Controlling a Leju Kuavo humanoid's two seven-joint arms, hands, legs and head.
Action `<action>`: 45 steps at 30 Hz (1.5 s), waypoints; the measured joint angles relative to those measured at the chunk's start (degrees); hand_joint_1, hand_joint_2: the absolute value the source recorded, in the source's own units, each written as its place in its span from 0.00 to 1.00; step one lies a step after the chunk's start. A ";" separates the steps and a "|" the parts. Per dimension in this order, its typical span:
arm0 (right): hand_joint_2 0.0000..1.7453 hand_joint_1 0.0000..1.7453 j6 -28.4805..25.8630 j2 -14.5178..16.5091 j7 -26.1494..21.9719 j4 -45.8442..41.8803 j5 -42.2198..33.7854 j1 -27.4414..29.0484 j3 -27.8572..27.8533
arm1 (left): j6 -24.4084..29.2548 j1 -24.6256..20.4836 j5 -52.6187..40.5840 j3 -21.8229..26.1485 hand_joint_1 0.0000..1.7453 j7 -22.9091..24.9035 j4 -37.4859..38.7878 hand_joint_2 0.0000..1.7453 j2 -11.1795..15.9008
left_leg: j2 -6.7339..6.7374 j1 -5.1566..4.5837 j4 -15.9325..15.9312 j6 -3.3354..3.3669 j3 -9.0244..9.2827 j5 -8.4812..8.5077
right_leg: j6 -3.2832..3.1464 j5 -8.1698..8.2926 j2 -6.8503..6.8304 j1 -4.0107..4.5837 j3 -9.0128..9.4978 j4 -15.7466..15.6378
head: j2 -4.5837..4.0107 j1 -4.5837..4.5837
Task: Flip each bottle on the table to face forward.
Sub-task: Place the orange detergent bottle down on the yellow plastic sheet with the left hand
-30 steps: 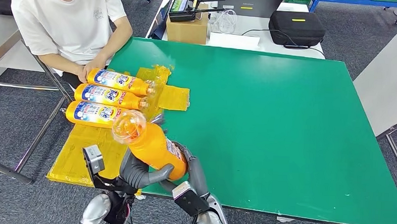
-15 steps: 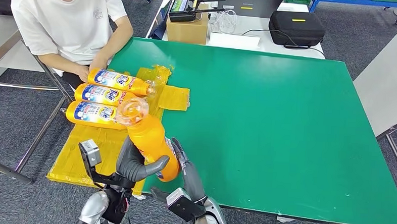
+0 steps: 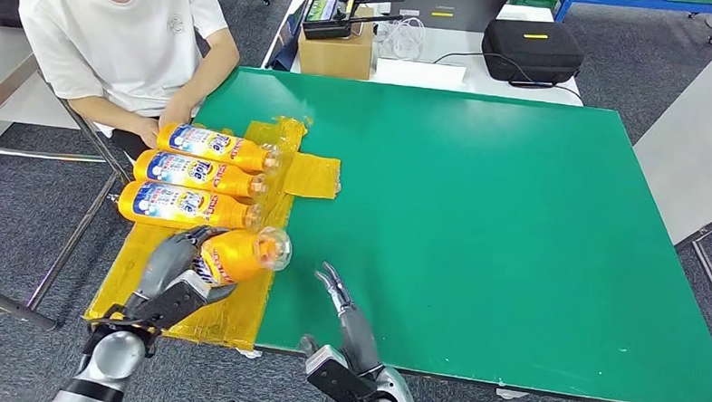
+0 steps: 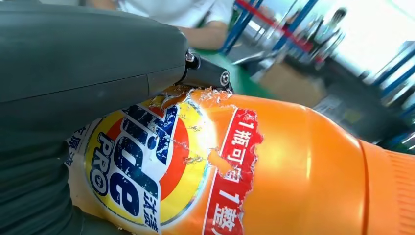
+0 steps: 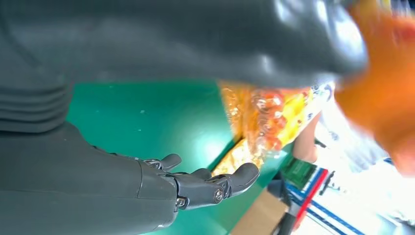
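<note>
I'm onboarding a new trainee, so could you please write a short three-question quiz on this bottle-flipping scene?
1. True or false: the robot's left hand holds an orange plastic detergent bottle.
2. How many other orange bottles lie in a row on the yellow plastic sheet?
3. The right hand is: A) gripping a bottle; B) open over the green table; C) touching the person's hand.

Key: 1 true; 2 three; 3 B.

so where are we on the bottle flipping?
Three bottles lie label-up in a row on the yellow sheet: those look done. The left robot hand holds the fourth bottle, label showing, at the row's near end. The right robot hand is empty. Left: releasing it.
</note>
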 joint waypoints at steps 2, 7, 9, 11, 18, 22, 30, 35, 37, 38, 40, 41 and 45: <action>0.00 0.00 0.88 0.00 0.01 0.01 -0.19 0.31 -0.90 | -4.13 0.34 -1.27 0.92 0.86 2.30 0.81 1.00 2.65 | 0.00 0.00 0.00 0.00 -0.01 0.00 | 0.00 0.00 0.00 0.00 0.00 0.00 | -0.01 0.00; 0.00 0.00 2.26 0.07 -0.92 0.38 -1.16 0.74 -2.71 | -9.51 0.51 -3.21 2.01 1.00 3.60 4.01 1.00 9.36 | 0.01 0.00 -0.02 0.00 0.06 0.00 | -0.01 0.00 0.01 -0.01 0.05 0.01 | -0.01 -0.01; 0.00 0.00 2.51 0.16 -1.20 0.61 -1.44 0.79 -3.16 | -9.70 0.34 -3.04 2.39 1.00 2.81 5.25 1.00 10.33 | 0.00 0.00 -0.03 0.00 0.11 0.00 | -0.01 -0.01 0.00 -0.01 0.10 0.01 | -0.01 0.00; 0.00 0.00 2.55 0.28 -1.38 0.84 -1.47 0.79 -3.41 | -9.92 0.04 -2.43 2.41 1.00 1.90 6.15 1.00 10.62 | -0.01 0.00 -0.03 0.00 0.19 0.00 | -0.01 -0.01 0.00 -0.01 0.19 0.01 | -0.01 -0.01; 0.00 0.00 4.92 0.93 -1.47 1.94 -2.20 0.08 -3.96 | -11.62 -2.44 -0.55 0.94 0.89 -1.68 9.54 1.00 10.39 | -0.12 -0.02 -0.03 -0.05 0.41 0.05 | -0.01 0.00 -0.13 -0.03 0.46 0.00 | -0.01 -0.02; 0.00 0.00 5.24 1.21 -1.67 2.44 -2.31 -0.37 -4.00 | -11.03 -3.94 -0.11 -0.43 0.62 -3.78 11.23 1.00 9.54 | -0.32 -0.04 -0.03 -0.04 0.50 0.09 | -0.01 -0.01 -0.33 -0.05 0.62 0.00 | -0.01 -0.01; 0.00 0.00 4.03 1.35 -1.69 2.90 -3.08 -0.64 -4.08 | -8.61 -5.63 -3.31 -4.03 0.00 -2.63 14.99 1.00 7.39 | -0.37 -0.07 -0.03 -0.04 0.54 0.10 | -0.01 -0.01 -0.32 -0.08 0.65 0.00 | -0.01 0.02; 0.00 0.00 3.04 1.39 -2.38 3.24 -3.91 -0.94 -4.39 | -11.39 -6.44 -3.01 -7.07 0.00 -2.00 18.58 1.00 7.49 | -0.36 -0.05 -0.03 -0.05 0.50 0.09 | -0.02 -0.03 -0.30 -0.06 0.64 0.01 | -0.01 -0.01; 0.00 0.00 3.03 1.47 -2.67 3.52 -4.23 -1.20 -4.54 | -12.56 -6.81 -2.70 -8.11 0.00 -1.90 19.67 1.00 7.92 | -0.39 -0.05 -0.05 -0.05 0.50 0.09 | -0.03 -0.05 -0.36 -0.07 0.72 0.01 | -0.01 -0.02; 0.00 0.00 3.03 1.51 -2.78 3.68 -4.36 -1.32 -4.59 | -12.86 -7.11 -2.78 -8.71 0.00 -1.85 20.16 1.00 8.26 | -0.41 -0.05 -0.06 -0.05 0.52 0.09 | -0.04 -0.05 -0.38 -0.07 0.79 0.00 | -0.01 -0.02; 0.00 0.00 3.03 1.60 -2.98 3.99 -4.50 -1.56 -4.64 | -12.90 -7.74 -3.13 -10.04 0.00 -1.86 21.06 1.00 9.08 | -0.43 -0.05 -0.08 -0.05 0.64 0.09 | -0.05 -0.06 -0.39 -0.08 0.96 0.00 | -0.01 -0.01; 0.00 0.00 3.00 1.63 -3.05 4.13 -4.54 -1.65 -4.64 | -12.57 -7.99 -3.24 -10.63 0.00 -1.96 21.42 1.00 9.45 | -0.43 -0.05 -0.08 -0.05 0.71 0.09 | -0.05 -0.06 -0.38 -0.08 1.02 0.00 | -0.01 -0.01; 0.00 0.00 2.53 1.70 -3.17 4.44 -4.64 -1.76 -4.68 | -10.73 -7.63 0.33 -11.10 0.00 -3.09 21.68 1.00 9.62 | -0.42 -0.06 -0.09 -0.07 0.89 0.12 | -0.06 -0.05 -0.36 -0.08 1.12 0.00 | 0.00 -0.01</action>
